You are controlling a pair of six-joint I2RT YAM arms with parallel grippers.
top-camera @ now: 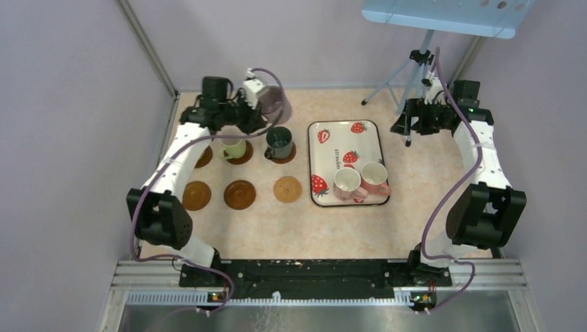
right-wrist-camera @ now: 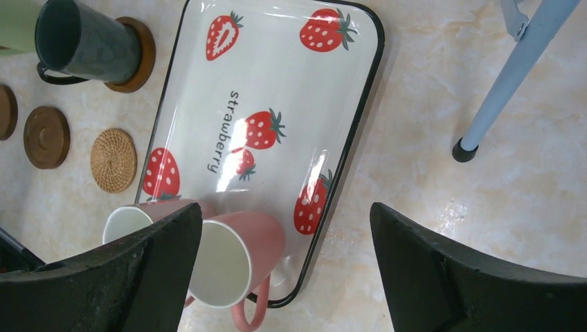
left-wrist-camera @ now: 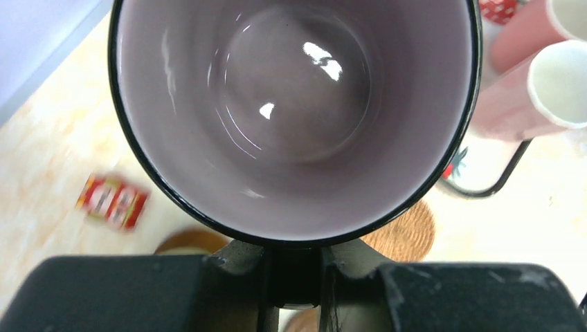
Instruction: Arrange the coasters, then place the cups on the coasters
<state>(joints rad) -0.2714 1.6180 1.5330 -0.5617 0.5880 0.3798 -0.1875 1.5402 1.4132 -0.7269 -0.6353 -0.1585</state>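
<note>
My left gripper [top-camera: 263, 104] is shut on the purple cup [top-camera: 275, 104] and holds it off the table at the back left. In the left wrist view the cup's mouth [left-wrist-camera: 297, 117] fills the frame, and the gripper [left-wrist-camera: 294, 266] clamps its near side. Several coasters lie in two rows. A light green cup [top-camera: 234, 149] and a dark green cup [top-camera: 280, 142] stand on back-row ones. The brown coasters [top-camera: 239, 194] and the tan coaster [top-camera: 287, 189] in front are bare. Two pink cups [top-camera: 360, 181] stand on the strawberry tray [top-camera: 346, 135]. My right gripper [top-camera: 415, 117] is open and holds nothing.
A small red packet [left-wrist-camera: 113, 200] lies on the table to the left. A light-blue tripod leg [right-wrist-camera: 512, 76] stands right of the tray, near my right gripper [right-wrist-camera: 285, 207]. Walls close in the table on the left, back and right.
</note>
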